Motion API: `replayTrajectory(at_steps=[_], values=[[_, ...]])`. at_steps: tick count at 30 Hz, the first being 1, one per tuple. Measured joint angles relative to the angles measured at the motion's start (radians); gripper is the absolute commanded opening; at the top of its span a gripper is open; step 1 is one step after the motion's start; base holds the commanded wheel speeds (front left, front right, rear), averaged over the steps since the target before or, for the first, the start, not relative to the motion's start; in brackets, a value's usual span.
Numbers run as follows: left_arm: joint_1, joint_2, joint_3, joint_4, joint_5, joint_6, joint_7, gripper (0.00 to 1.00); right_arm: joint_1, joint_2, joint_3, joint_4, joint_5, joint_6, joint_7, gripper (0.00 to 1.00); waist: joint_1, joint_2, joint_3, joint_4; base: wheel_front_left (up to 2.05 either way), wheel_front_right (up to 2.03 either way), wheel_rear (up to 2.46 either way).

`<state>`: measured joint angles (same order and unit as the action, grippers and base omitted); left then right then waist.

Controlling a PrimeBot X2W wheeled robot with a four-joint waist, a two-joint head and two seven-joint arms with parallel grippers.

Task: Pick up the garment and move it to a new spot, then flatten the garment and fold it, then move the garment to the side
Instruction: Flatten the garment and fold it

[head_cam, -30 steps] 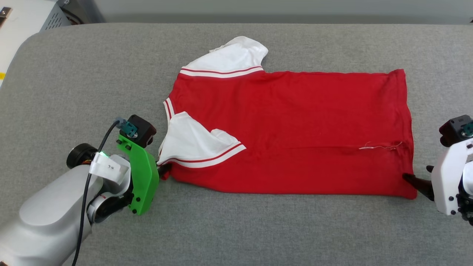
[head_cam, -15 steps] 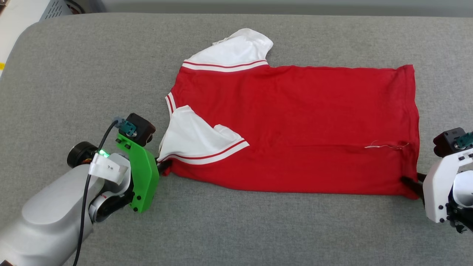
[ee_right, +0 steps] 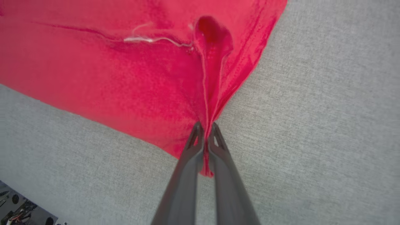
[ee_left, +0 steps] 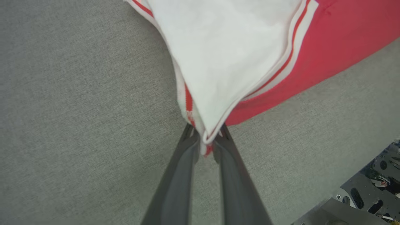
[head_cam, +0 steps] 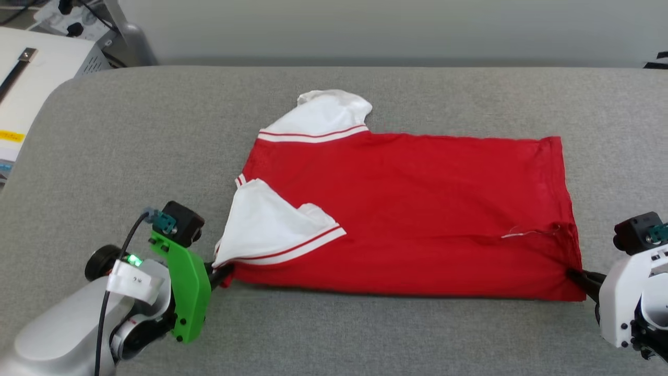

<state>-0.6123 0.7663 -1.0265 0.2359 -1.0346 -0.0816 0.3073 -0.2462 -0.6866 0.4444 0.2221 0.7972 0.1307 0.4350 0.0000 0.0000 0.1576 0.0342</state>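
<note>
The garment is a red shirt with white, stripe-trimmed sleeves, spread flat across the grey table with its plain side up. One white sleeve is folded onto the body near the left end; the other sticks out at the far edge. My left gripper is shut on the near left corner, where white sleeve and red cloth meet between its fingers. My right gripper is shut on the near right hem corner, and the red fabric bunches into a pleat at its fingertips.
The grey padded table stretches wide around the shirt, with bare room in front and behind. A white equipment box stands past the table's far left corner. A loose white thread lies on the shirt near the right hem.
My right gripper has closed on the near right hem corner. The head camera has tilted, shifting the whole picture down. The left gripper keeps its hold.
</note>
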Motion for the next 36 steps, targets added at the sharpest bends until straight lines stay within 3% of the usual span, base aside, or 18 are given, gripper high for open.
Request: replayTrajectory(at_steps=[6,11,18,26,28,29,30,36], values=[[0.086,0.063,-0.007,-0.104,-0.017,0.044,0.000,0.00,0.107,-0.010,-0.067,-0.084,0.000,0.000,-0.008,0.00,0.0000,0.0000,-0.048,-0.009,0.00,0.00,0.00],[0.154,0.082,-0.018,-0.162,-0.042,0.082,0.000,0.00,0.208,-0.006,-0.136,-0.136,-0.004,0.001,0.010,0.00,0.0000,0.0000,-0.070,-0.015,0.00,0.00,0.00],[0.182,0.077,-0.034,-0.141,-0.067,0.090,0.001,0.00,0.249,0.030,-0.201,-0.147,-0.028,0.001,0.040,0.00,0.0000,0.0000,-0.055,-0.020,0.00,0.00,0.00],[0.181,0.007,-0.038,-0.009,-0.077,0.065,-0.013,0.00,0.238,0.095,-0.176,-0.047,-0.069,0.001,0.037,0.00,0.0000,0.0000,-0.007,-0.023,0.00,0.00,0.00],[0.180,-0.005,-0.037,0.016,-0.077,0.058,-0.027,0.00,0.233,0.108,-0.175,-0.026,-0.073,0.001,0.012,0.35,0.0000,0.0000,-0.002,-0.022,0.00,0.00,0.00],[0.180,-0.008,-0.036,0.022,-0.077,0.058,-0.033,0.63,0.232,0.111,-0.175,-0.020,-0.073,0.001,0.000,1.00,0.0000,0.0000,-0.003,-0.021,0.00,0.00,0.00],[0.180,-0.009,-0.036,0.027,-0.073,0.058,-0.047,1.00,0.232,0.115,-0.177,-0.017,-0.073,0.001,-0.022,1.00,0.0000,0.0000,-0.007,-0.020,0.00,0.00,0.00],[0.186,0.021,-0.012,0.036,-0.062,0.070,-0.125,1.00,0.235,0.147,-0.235,-0.037,-0.081,0.001,-0.166,1.00,0.0000,0.0000,-0.048,-0.016,0.00,0.00,0.00]])
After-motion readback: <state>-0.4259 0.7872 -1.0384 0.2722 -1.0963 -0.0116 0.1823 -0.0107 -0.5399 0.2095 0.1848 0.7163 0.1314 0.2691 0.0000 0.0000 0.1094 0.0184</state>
